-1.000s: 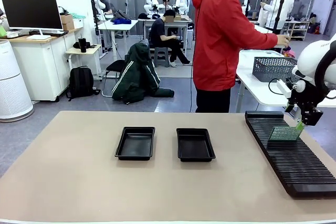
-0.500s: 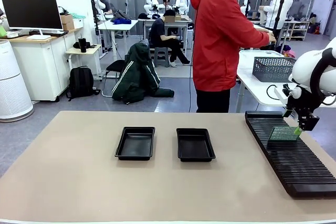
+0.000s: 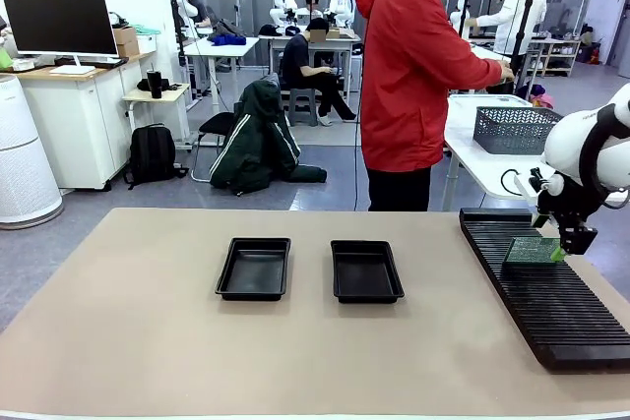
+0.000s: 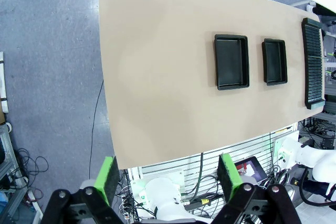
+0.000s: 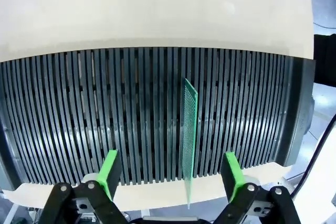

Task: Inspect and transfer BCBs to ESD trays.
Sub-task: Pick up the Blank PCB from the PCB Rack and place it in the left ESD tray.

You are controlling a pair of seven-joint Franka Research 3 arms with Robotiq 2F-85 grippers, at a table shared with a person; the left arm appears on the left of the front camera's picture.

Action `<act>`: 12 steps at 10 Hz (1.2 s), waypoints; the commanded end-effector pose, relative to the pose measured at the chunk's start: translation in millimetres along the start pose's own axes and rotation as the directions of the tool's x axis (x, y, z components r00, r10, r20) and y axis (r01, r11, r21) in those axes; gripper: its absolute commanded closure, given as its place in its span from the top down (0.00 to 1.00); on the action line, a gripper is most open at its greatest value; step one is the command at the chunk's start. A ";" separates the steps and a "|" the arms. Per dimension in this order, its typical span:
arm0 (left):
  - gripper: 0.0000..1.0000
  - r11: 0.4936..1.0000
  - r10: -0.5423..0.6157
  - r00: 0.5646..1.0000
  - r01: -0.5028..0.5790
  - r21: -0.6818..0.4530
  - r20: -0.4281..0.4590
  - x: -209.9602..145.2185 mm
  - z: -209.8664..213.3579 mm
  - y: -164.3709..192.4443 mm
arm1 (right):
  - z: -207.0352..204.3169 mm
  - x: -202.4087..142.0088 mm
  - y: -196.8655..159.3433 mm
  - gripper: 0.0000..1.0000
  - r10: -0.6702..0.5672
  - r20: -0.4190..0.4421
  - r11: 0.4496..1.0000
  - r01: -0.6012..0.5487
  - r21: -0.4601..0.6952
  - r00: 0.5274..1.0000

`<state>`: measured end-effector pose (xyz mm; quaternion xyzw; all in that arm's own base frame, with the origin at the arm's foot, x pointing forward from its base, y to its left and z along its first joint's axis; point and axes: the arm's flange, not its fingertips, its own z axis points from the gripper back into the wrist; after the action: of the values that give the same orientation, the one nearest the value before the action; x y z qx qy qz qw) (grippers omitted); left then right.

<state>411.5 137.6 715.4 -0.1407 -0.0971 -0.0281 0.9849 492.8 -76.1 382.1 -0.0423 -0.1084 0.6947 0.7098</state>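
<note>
The task looks barely begun. Between the fingers of the right claw a single green BCB stands on edge in a slot of the black ribbed rack. Farther out, to the claw's left across the table, both ESD trays lie empty. So no board has been moved, and picking up, inspecting and setting down are all left to do. This is the only board I can see in the rack.

The right claw is spread as wide as it goes. Its green pads stand either side of the board's near edge. In the wrist view the board sits off centre, nearer one pad, with rack slats visible in the gaps on both sides, so it appears to touch neither. Nothing is pinched yet. In the front view the claw hangs just over the board's right end, at the far part of the rack.

The left claw is also spread wide and holds nothing. It sits high over the table's near side, with both trays well beyond its fingertips.

Past the table's far edge a person in a red jacket faces another bench.
</note>
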 end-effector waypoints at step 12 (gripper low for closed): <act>1.00 1.000 0.002 1.000 -0.002 0.002 -0.002 -0.4 -0.3 0.5 | -12.3 0.8 -5.3 0.80 0.028 -0.026 0.997 -0.029 -0.070 0.999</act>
<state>411.5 137.6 715.4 -0.1407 -0.0971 -0.0281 0.9849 499.3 -75.5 382.0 -0.0648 -0.1198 0.6939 0.7071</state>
